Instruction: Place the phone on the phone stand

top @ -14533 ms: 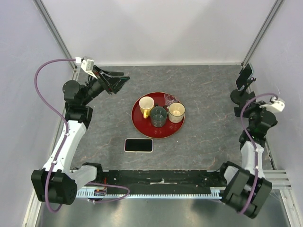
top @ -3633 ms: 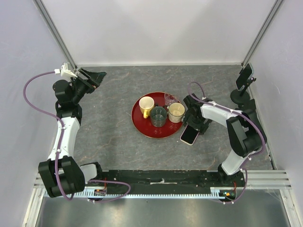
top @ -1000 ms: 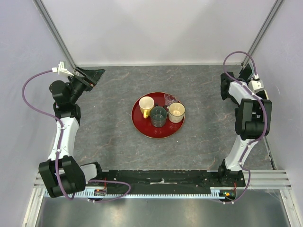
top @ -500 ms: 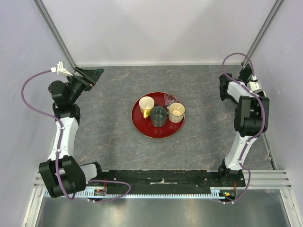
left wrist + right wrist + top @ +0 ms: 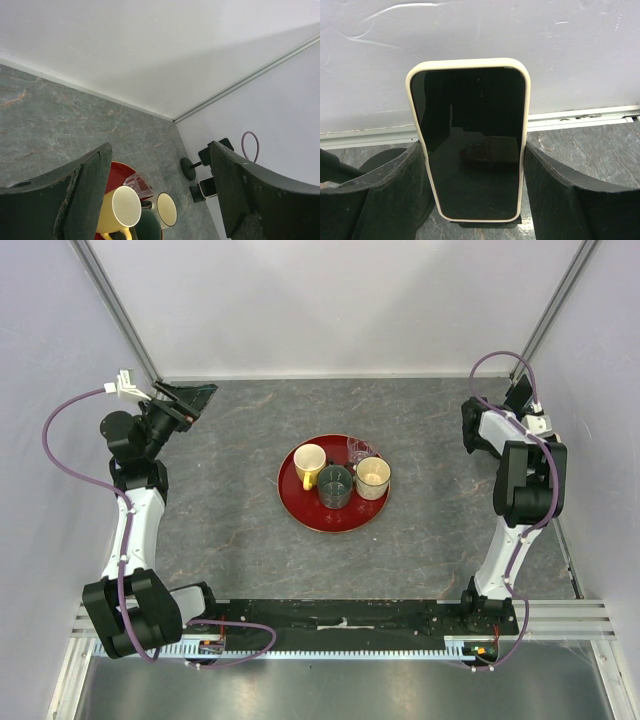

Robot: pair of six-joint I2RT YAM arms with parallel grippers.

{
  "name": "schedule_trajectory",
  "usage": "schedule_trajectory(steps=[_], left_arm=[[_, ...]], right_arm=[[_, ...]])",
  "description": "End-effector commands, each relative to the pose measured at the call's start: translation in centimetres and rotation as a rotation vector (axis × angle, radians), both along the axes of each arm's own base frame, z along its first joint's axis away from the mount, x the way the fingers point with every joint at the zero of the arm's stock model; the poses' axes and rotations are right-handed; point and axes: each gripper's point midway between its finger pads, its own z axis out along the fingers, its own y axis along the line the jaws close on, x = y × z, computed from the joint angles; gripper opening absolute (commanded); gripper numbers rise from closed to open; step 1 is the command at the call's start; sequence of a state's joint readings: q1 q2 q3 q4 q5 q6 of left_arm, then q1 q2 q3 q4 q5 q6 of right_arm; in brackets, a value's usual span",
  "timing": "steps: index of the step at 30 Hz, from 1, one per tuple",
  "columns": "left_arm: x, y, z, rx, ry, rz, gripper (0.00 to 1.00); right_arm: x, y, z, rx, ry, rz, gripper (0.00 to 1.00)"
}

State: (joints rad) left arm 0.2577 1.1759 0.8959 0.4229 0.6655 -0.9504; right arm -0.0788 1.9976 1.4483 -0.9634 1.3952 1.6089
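The phone [image 5: 470,115], in a cream case with its screen dark, stood upright facing the right wrist camera, in front of the pale side wall [image 5: 580,45]. The right gripper [image 5: 475,146] was closed on it, one fingertip against each long edge about halfway up. The phone stand [image 5: 188,168] was under and behind it. From the left wrist, a round base sat near the wall with a head raised on a stem. The phone showed there as a small pale-edged slab next to the base and lower than the head, resting on the stand. The left gripper [image 5: 160,149] hung near the far left corner, fingers spread wide. In the middle of the table [image 5: 430,530], well apart from both arms, a red tray [image 5: 296,508] carried a yellow mug [image 5: 308,462], a green glass [image 5: 334,487], a cream cup [image 5: 373,476] and a clear glass [image 5: 358,448].
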Motion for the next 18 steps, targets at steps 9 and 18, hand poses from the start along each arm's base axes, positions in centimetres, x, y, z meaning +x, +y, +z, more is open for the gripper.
schedule_trajectory(steps=[9, 18], left_arm=[[-0.4, -0.1, 0.9, -0.008, -0.034, -0.022, 0.85], [-0.3, -0.1, 0.7, -0.002, -0.034, -0.018, 0.85]], right_arm=[[-0.7, 0.4, -0.1, -0.001, 0.012, -0.023, 0.62], [-1.1, 1.0, 1.4, -0.044, 0.085, 0.019, 0.98]])
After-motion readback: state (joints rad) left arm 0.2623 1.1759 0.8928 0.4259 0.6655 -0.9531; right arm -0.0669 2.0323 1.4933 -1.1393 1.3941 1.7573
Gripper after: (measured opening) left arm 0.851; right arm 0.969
